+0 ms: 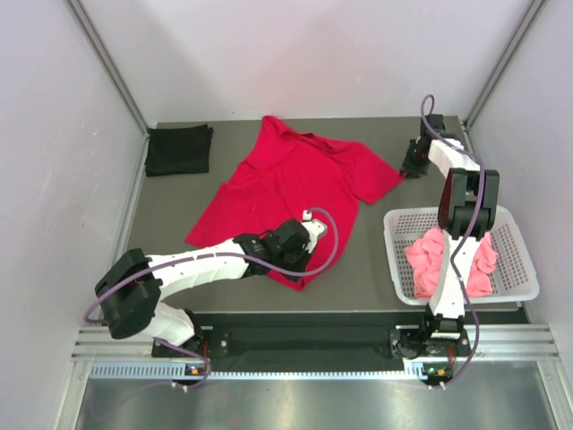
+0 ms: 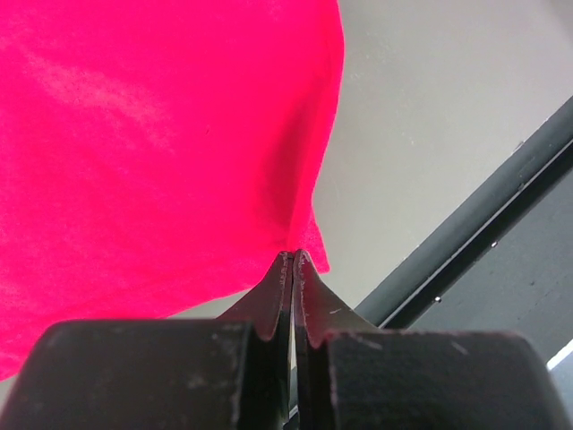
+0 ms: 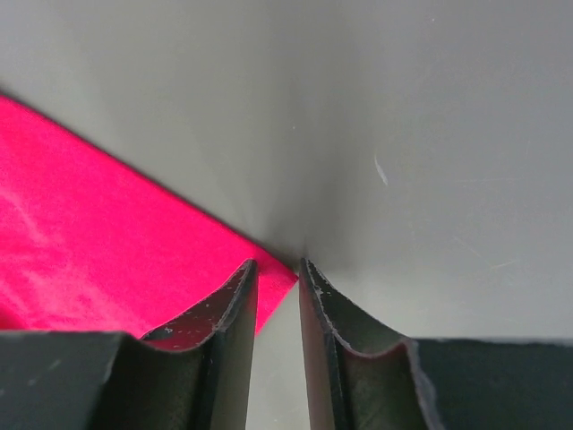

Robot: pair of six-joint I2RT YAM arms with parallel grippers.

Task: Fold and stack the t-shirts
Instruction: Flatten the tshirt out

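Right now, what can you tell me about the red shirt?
The red shirt is soft, bright cloth with short sleeves and a collar, spread mostly flat on the grey table, collar farthest away. The left gripper pinches its near hem corner; the right gripper straddles a sleeve tip, fingers slightly apart.

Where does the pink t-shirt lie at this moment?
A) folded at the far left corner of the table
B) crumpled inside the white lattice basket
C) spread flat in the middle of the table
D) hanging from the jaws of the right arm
B: the pink t-shirt lies crumpled inside the white lattice basket, behind the right arm in the top view.
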